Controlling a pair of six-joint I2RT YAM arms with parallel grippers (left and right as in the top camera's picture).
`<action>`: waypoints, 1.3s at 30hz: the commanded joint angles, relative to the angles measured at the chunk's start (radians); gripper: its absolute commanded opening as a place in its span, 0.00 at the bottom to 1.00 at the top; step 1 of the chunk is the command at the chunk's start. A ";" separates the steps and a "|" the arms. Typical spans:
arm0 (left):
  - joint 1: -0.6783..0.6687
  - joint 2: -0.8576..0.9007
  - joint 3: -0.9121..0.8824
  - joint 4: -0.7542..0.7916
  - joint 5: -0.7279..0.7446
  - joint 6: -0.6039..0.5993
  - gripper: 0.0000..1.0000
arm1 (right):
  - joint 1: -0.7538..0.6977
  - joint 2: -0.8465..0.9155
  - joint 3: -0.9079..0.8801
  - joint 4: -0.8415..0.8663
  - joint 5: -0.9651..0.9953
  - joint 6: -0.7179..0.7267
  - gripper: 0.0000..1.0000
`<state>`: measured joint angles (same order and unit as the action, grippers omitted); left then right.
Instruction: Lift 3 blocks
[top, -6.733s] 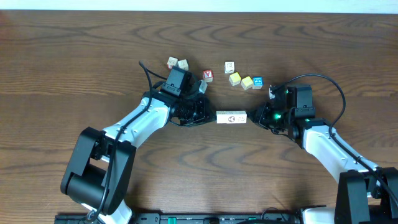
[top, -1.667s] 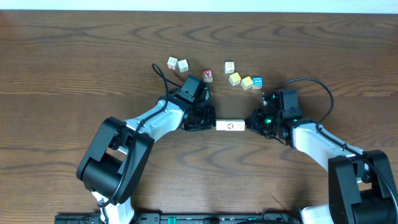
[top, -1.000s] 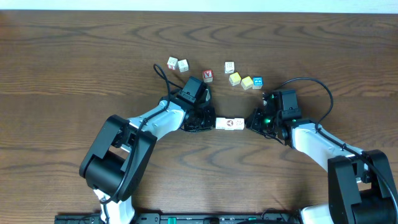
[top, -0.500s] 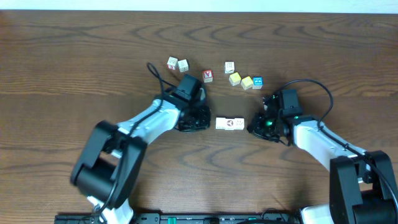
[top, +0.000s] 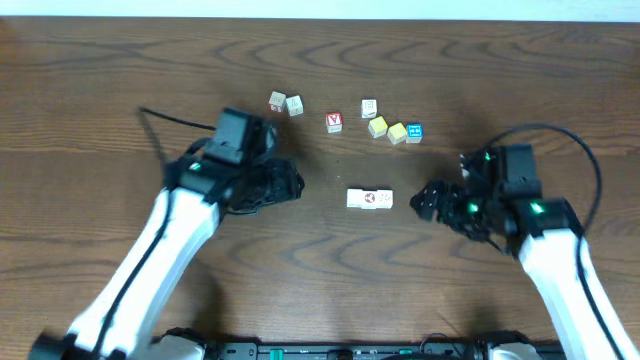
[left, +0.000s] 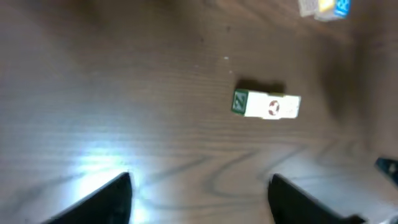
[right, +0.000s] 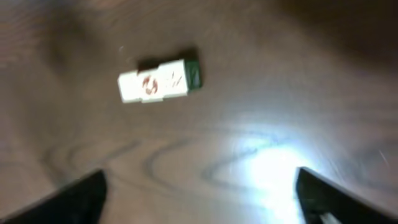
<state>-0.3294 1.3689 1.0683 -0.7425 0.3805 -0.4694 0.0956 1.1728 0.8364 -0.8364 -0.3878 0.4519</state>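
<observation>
The blocks (top: 369, 199) lie end to end as one short whitish row on the table, with a reddish mark on the top and a green end face. My left gripper (top: 288, 186) stands open to their left, well apart from them. To their right, my right gripper (top: 429, 201) is open too, a small gap away. In the left wrist view the blocks (left: 267, 105) sit ahead of the open left gripper (left: 200, 194), nothing between its fingers. The right wrist view shows the blocks (right: 160, 81) ahead of the empty, open right gripper (right: 199, 190).
Behind the row lie loose cubes: two whitish ones (top: 285, 102), a red-lettered one (top: 334, 121), a white one (top: 369, 108), two yellow ones (top: 387, 129) and a blue one (top: 414, 132). Cables loop from both arms over the table.
Both grippers were shut against the ends of the block row; now both are open and have drawn back, left to the left, right to the right. The row rests on the table.
</observation>
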 joint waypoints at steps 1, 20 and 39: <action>0.015 -0.076 0.016 -0.042 -0.053 0.035 0.73 | 0.017 -0.114 0.016 -0.064 0.004 -0.042 0.99; 0.015 -0.121 0.016 -0.205 -0.322 0.035 0.74 | 0.076 -0.428 0.015 -0.402 0.029 -0.038 0.99; 0.015 -0.121 0.016 -0.205 -0.322 0.035 0.75 | 0.076 -0.428 0.015 -0.403 0.029 -0.038 0.99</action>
<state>-0.3206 1.2427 1.0695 -0.9424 0.0750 -0.4442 0.1551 0.7467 0.8391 -1.2377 -0.3653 0.4244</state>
